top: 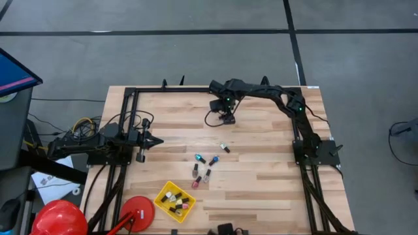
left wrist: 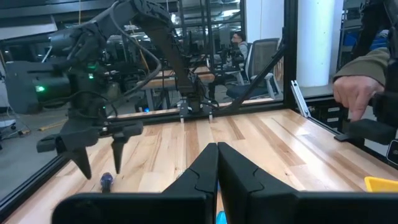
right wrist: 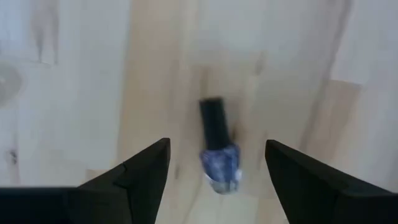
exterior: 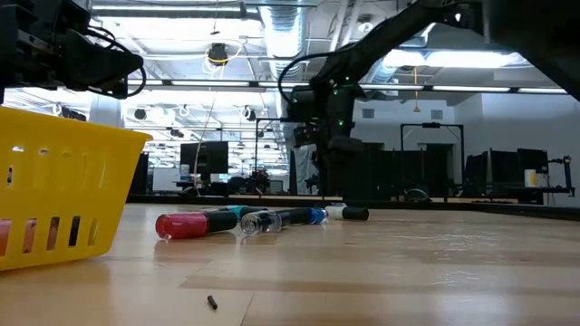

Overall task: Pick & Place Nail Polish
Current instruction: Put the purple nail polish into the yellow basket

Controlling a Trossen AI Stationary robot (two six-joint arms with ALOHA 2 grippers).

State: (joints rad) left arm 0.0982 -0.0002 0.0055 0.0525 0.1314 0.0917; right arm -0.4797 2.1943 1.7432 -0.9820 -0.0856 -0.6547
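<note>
Nail polish (top: 204,167) lies in a loose scatter of tiny dark-capped bottles just beyond the yellow basket (top: 175,200), which already holds several. One blue bottle (right wrist: 220,163), lying on its side, sits between the spread fingers of the right gripper (right wrist: 217,177), which hangs released above it. To grasp well, I judge it should descend straight and close across the glass body, not the slim cap. The left gripper (left wrist: 217,163) waits clenched, well away from the basket.
</note>
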